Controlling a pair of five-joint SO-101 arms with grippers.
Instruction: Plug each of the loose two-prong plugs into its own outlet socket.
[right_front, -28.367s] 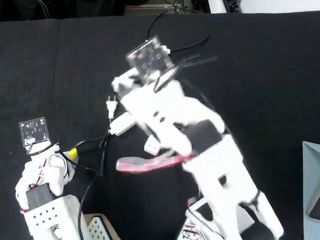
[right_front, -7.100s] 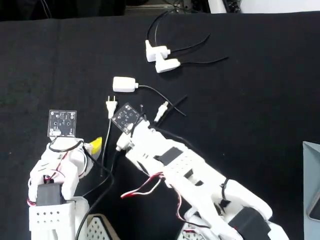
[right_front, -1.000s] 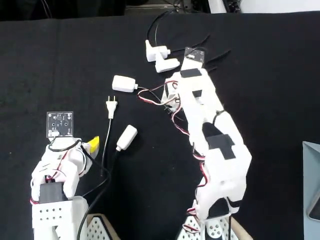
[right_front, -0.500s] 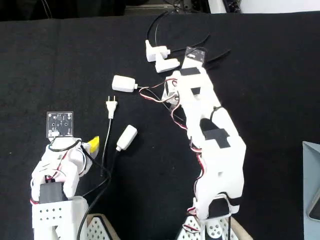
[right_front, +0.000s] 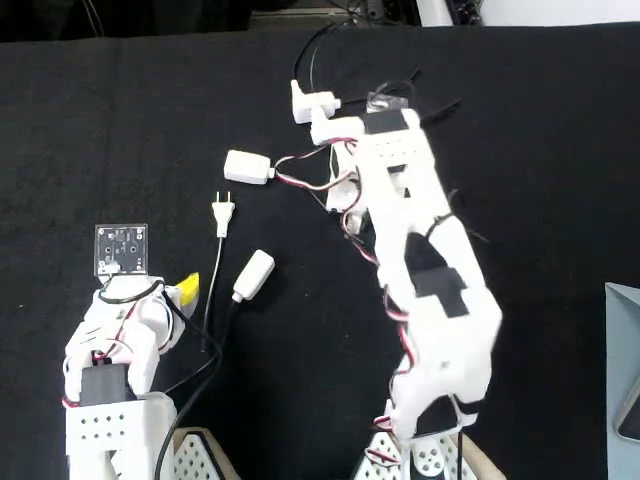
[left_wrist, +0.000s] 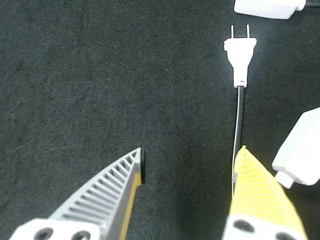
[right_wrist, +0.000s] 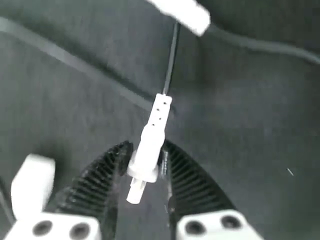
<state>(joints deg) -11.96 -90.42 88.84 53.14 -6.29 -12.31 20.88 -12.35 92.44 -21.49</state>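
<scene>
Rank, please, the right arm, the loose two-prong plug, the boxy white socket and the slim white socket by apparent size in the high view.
1. Right arm, by far largest.
2. Boxy white socket and slim white socket: about alike, unranked.
3. Two-prong plug, smallest.

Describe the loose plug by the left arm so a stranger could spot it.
Find the left gripper at the near edge of the black table. Just beyond it lies a white two-prong plug on a thin black cord. Unlike the white blocks nearby, it has two bare metal prongs.
</scene>
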